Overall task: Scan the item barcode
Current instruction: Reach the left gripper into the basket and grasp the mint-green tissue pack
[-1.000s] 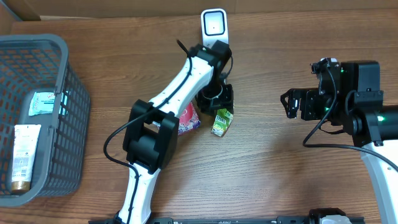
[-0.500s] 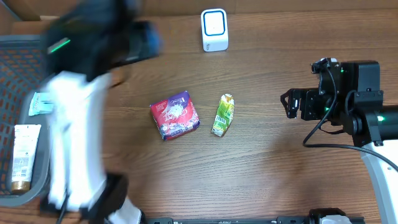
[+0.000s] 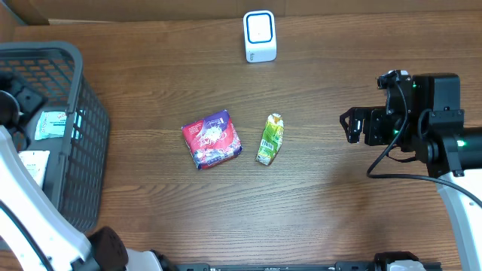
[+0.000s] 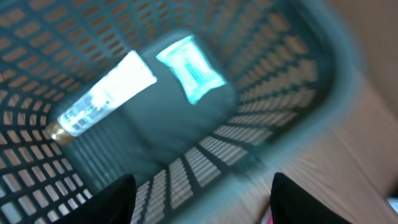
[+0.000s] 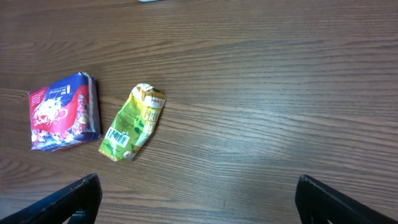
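Left jaws open, empty, above the nine-o'clock basket; right jaws wide. Picking stage: I'd lower onto the teal sachet.

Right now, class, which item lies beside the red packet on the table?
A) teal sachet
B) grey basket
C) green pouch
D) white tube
C: the green pouch lies next to the red packet, while the white tube and teal sachet sit inside the basket.

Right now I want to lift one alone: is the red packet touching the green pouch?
Apart. The overhead view shows a strip of bare table between the red packet and the green pouch.
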You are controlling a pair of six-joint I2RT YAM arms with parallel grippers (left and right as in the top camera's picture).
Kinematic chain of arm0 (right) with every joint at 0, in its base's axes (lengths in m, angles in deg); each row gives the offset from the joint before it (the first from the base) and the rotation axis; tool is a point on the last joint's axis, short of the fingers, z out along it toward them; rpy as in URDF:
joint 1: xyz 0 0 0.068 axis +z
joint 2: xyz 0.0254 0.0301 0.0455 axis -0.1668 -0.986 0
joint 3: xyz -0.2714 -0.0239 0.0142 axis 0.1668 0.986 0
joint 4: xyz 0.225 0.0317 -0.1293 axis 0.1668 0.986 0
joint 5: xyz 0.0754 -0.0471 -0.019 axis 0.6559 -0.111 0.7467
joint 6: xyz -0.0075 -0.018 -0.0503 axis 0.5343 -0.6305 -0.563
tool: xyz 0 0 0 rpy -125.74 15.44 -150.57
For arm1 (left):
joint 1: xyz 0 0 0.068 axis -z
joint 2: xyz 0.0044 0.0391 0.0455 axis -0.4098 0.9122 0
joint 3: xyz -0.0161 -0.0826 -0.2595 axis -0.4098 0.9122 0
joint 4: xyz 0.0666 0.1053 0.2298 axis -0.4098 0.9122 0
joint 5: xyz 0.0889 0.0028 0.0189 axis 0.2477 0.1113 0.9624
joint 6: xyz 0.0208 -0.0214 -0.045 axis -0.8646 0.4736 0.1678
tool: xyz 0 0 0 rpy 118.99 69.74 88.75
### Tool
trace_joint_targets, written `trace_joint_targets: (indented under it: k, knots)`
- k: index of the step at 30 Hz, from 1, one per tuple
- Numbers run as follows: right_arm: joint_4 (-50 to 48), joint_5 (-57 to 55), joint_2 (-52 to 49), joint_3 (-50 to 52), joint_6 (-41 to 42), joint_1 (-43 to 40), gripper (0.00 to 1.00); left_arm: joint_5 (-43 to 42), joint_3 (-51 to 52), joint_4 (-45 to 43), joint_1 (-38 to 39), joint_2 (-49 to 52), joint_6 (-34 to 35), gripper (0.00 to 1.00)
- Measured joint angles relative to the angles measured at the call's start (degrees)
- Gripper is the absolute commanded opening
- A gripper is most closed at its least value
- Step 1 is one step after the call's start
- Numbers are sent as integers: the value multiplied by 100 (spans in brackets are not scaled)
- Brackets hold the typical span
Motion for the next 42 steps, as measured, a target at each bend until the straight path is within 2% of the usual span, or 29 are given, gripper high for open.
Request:
trace_joint_targets:
  k: [4, 11, 23, 27, 30, 32, 33, 42]
  knots:
    - [2, 0, 0, 0, 0, 0, 100, -122, 894, -761, -304, 210, 44, 61]
    - [42, 2, 0, 0, -2, 0, 100, -297, 2024, -1934, -332, 649, 118, 61]
    - [127, 0, 0, 0, 0, 0, 100, -365, 2253, -3069, -332, 2284, 127, 62]
    - [177, 0, 0, 0, 2, 0, 100, -363, 2253, -3254, -332, 2612, 129, 66]
    - [221, 0, 0, 0, 2, 0, 100, -354, 2258, -3331, -332, 2761, 122, 83]
    - [251, 0, 0, 0, 2, 0, 100, -310, 2258, -3399, -332, 2826, 186, 86]
    - [262, 2, 0, 0, 2, 0, 100, -269, 2258, -3407, -332, 2852, 201, 90]
    - [295, 0, 0, 0, 4, 0, 100, 33, 2258, -3569, -332, 3088, 461, 91]
